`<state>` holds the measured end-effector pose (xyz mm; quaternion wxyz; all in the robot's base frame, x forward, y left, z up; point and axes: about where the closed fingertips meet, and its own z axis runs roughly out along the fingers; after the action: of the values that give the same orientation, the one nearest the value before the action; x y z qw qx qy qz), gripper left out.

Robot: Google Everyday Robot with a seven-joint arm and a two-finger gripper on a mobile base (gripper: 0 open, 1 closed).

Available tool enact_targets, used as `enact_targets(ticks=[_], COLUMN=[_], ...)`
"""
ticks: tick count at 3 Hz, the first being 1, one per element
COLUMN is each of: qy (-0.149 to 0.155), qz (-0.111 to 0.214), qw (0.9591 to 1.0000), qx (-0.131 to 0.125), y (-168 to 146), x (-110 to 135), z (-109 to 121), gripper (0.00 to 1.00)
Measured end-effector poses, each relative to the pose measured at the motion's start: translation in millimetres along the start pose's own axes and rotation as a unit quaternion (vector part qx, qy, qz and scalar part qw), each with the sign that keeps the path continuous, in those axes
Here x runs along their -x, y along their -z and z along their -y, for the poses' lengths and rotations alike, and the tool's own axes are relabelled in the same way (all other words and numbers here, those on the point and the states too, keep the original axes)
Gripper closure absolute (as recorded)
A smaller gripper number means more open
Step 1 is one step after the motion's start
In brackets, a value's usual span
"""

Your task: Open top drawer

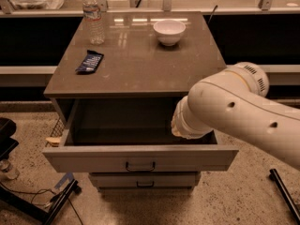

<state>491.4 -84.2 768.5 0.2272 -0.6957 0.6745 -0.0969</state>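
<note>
The top drawer of the cabinet stands pulled well out, its deep grey inside open to view and its small black handle facing the camera. Below it a shorter drawer sits closed. The white arm reaches in from the right, its ribbed wrist over the right side of the open drawer, just behind the drawer front. The gripper seems to lie beyond that wrist, hidden by it, so I cannot tell whether it is released or clenched. On the cabinet top stand a white bowl at the back, a water bottle at the back left, and a dark snack packet lying flat near the left edge.
</note>
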Motion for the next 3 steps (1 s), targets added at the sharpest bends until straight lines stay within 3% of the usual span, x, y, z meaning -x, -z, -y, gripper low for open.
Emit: enact_targets(ticks=[1,3], qy=[-0.021,-0.041], qz=[0.004,0.017], qw=[0.9996,0.9971], qx=[0.021,0.062], y=[-45,-118], x=[-16,-25], z=[-1,-6], gripper=[1.0,1.0])
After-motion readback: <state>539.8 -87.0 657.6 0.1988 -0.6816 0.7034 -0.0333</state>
